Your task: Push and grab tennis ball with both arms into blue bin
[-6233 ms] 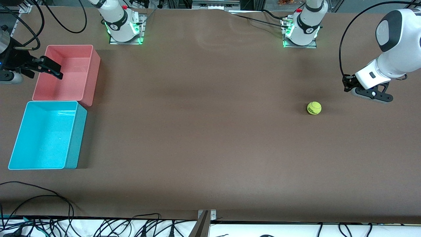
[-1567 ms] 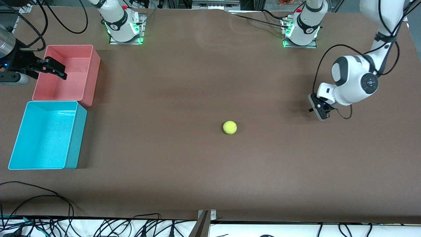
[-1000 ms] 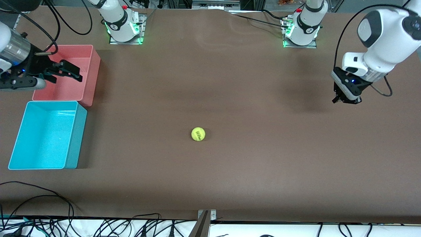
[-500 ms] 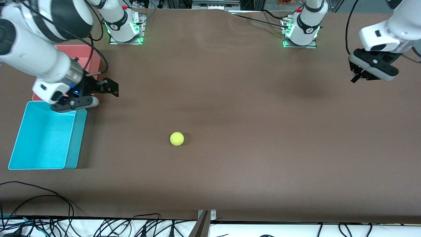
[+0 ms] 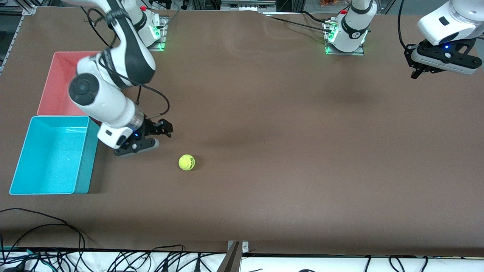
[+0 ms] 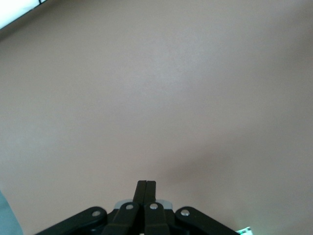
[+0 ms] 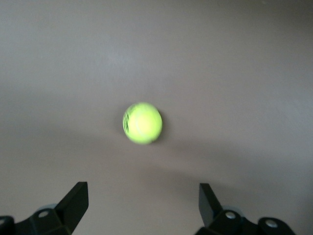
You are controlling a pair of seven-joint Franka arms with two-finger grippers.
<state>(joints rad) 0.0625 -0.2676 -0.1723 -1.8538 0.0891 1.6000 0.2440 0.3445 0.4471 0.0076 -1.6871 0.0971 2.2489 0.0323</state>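
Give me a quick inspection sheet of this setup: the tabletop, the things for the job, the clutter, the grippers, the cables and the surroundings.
Surface: brown table, bare and flat.
Job's things: tennis ball on the table, untouched; blue bin empty, at the right arm's end.
Clutter: pink bin beside the blue bin, farther from the front camera.
Grippers: right gripper open, well above the table between the blue bin and the ball, facing the ball; left gripper shut, waiting over the left arm's end.
Cables: black tangle along the table's near edge.
Surroundings: two green-lit arm bases at the table's far edge.
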